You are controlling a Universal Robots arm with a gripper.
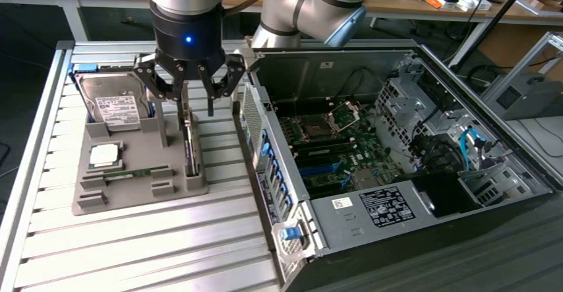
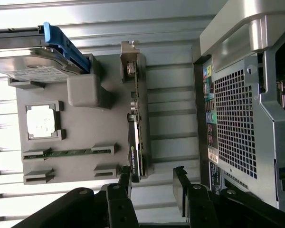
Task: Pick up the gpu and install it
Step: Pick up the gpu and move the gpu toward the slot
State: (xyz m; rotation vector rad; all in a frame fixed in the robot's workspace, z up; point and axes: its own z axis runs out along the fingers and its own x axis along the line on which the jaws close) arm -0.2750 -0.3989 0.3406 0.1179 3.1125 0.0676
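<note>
The gripper [image 1: 194,106] hangs released, jaws spread wide, directly over the gpu [image 1: 189,148], which stands on edge in the gray tray [image 1: 132,196], the open computer case [image 1: 396,140] at its three o'clock.

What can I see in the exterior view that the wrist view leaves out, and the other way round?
Exterior view: the inside of the open computer case, with its motherboard, plus the arm and the cluttered desks behind.
Wrist view: the gpu's silver end bracket, seen from straight above.
Both: the grey tray, the hard drive, the gpu standing on edge in its slot, the open tool hovering at the gpu and holding nothing, and the case's rear panel.
</note>
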